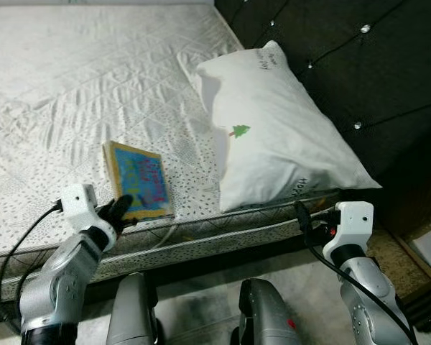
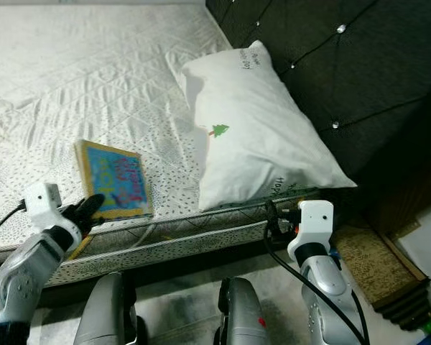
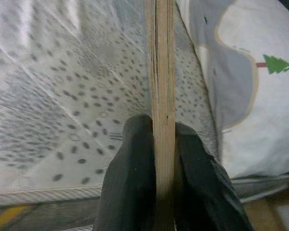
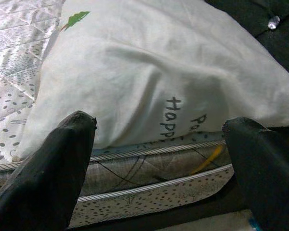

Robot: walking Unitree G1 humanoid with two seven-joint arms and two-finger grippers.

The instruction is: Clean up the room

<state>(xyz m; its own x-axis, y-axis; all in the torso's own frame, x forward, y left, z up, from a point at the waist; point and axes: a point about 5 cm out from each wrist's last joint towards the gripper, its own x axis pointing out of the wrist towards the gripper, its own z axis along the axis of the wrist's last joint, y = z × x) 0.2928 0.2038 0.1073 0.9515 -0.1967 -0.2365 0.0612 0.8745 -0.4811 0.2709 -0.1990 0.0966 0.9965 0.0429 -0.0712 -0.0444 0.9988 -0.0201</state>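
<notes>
The left arm rose from the lower left of the head view, bent at the elbow, its gripper (image 1: 122, 208) reaching up and right with both black fingers (image 3: 130, 192) pinched tight on a thin edge. The right arm stood at the lower right, its gripper (image 4: 159, 130) held with fingers spread wide and nothing between them.

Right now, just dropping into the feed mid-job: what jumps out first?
The left gripper is shut on the near edge of a colourful book held up near the mattress edge. To its right, a white pillow with a small green tree leans against the dark headboard, with the open right gripper before its near corner.
</notes>
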